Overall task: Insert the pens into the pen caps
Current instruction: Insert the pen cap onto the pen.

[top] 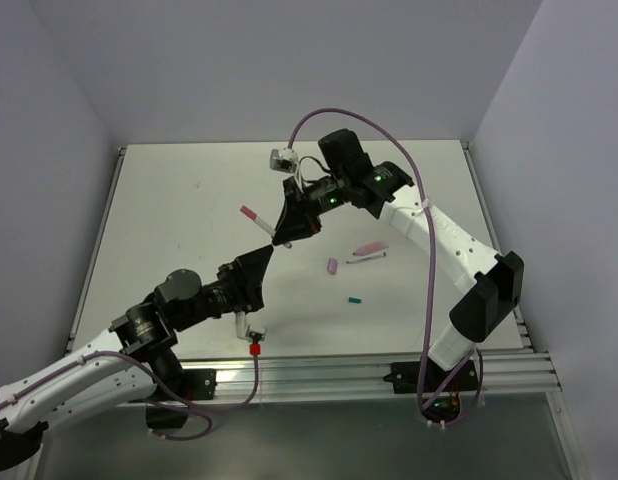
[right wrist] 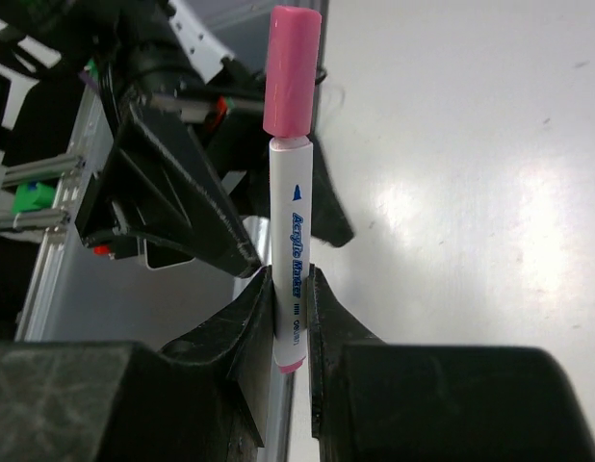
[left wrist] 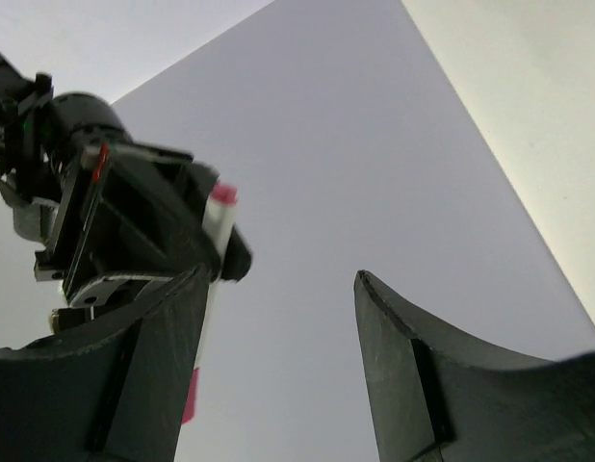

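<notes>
**A:** Where is the pen that is being worked on, and how is it held?

**B:** A white pen [right wrist: 291,221] is clenched near its tail by the right jaws and is kept in the air above the middle of the table [top: 169,200]. A pink cap [right wrist: 290,72] is seen seated on its far end, so this pair is judged to be joined.

**A:** And the left jaws?

**B:** They are spread apart with nothing between them, just beside the pen. The layout fits a shared job: the barrel is steadied by one arm so that a cap can be pressed on along its length by the other.

**A:** What is left on the table?

**B:** A pink pen [top: 369,250] is lying right of the middle, with a lilac cap [top: 332,266] near it and a teal cap [top: 355,299] closer to the near edge, all apart from one another.

**A:** What is called for next?

**B:** The held pen would probably be put down on a bare part, so that the loose pieces are not knocked.
</notes>
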Robot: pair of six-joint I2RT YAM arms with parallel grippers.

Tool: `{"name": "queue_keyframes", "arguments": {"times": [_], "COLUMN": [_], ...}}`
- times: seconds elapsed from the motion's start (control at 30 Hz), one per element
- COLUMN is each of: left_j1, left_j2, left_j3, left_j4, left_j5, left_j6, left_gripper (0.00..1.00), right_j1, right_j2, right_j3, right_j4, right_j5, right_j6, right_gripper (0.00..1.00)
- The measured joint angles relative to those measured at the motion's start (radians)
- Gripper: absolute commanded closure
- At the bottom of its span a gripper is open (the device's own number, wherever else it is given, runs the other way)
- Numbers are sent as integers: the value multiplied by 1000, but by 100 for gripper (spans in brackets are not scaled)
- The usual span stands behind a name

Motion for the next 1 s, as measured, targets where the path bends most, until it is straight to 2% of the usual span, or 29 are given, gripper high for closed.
{"name": "queue_keyframes", "arguments": {"times": [0.3, 0.43, 0.5, 0.6, 0.7, 0.73, 0.77, 0.87, 1.0], "left_j1": [-1, -1, -1, 0, 39, 72, 106, 278, 529], "left_j2": [-73, -53, 19, 205, 411, 451, 472, 496, 508], "left_j3": [-18, 21, 116, 376, 684, 753, 797, 883, 946], "left_j4": [-132, -176, -221, -311, -354, -360, -369, -408, -436], "left_j5": [-30, -104, -166, -264, -279, -268, -252, -136, 69], "left_j6": [-4, -156, -322, -635, -979, -1081, -1158, -1405, -1654], "left_gripper": [32, 34, 34, 36, 24, 7, 2, 1, 1], "right_j1": [-84, -100, -105, -118, -151, -168, -185, -227, -245], "right_j2": [15, 15, 15, 14, 11, 9, 6, -13, -44], "right_j3": [84, 90, 90, 90, 90, 90, 90, 85, 77], "right_j4": [141, 186, 200, 209, 213, 214, 214, 215, 219], "right_j5": [-2, 14, 26, 27, 23, 22, 23, 27, 32], "right_j6": [84, 114, 124, 140, 155, 162, 167, 173, 184], "right_gripper": [100, 100, 100, 100, 100, 100, 100, 100, 100]}}
